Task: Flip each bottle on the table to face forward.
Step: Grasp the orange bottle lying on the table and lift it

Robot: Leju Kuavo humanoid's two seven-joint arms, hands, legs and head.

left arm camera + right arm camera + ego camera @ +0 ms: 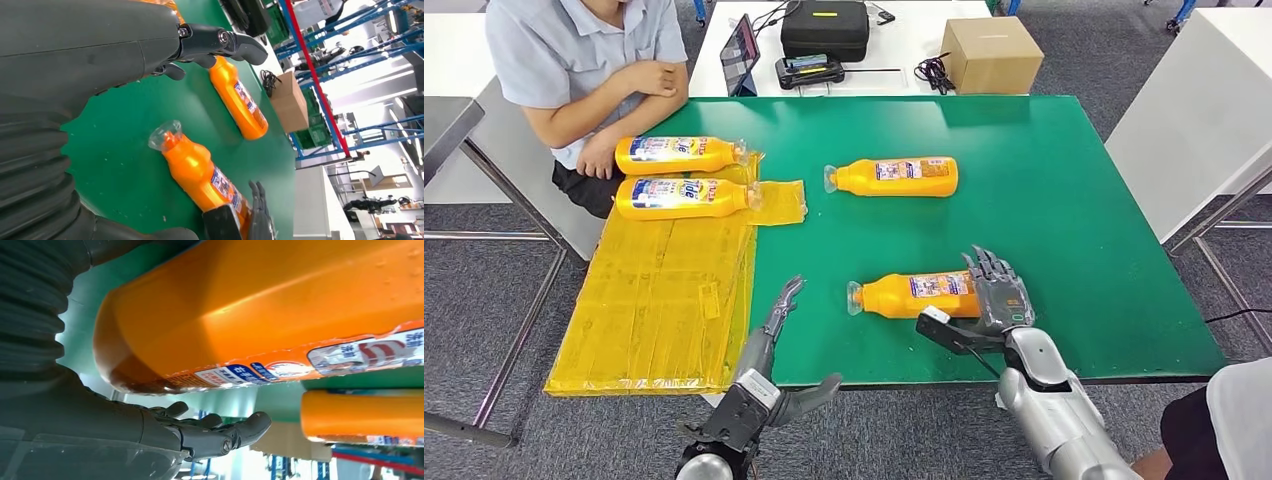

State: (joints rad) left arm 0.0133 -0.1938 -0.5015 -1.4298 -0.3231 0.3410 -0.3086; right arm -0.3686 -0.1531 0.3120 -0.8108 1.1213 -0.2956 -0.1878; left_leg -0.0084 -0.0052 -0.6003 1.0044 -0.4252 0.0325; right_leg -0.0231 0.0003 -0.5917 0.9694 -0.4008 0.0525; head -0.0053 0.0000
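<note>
Orange plastic bottle with clear cap and printed label [914, 293] lies on side on green table [1074, 220], near front edge; long axis left-right, cap toward robot's left; right hand [996, 290] at base end, fingers extended, apparently touching, nothing gripped; left hand [781, 310] released, well apart; smooth glossy curved body, likely slippery; second orange bottle [894, 176] farther back; two more on yellow sheet [664, 300].

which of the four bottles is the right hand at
The nearest bottle, alone by the table's front edge; the right hand is at its base.
</note>
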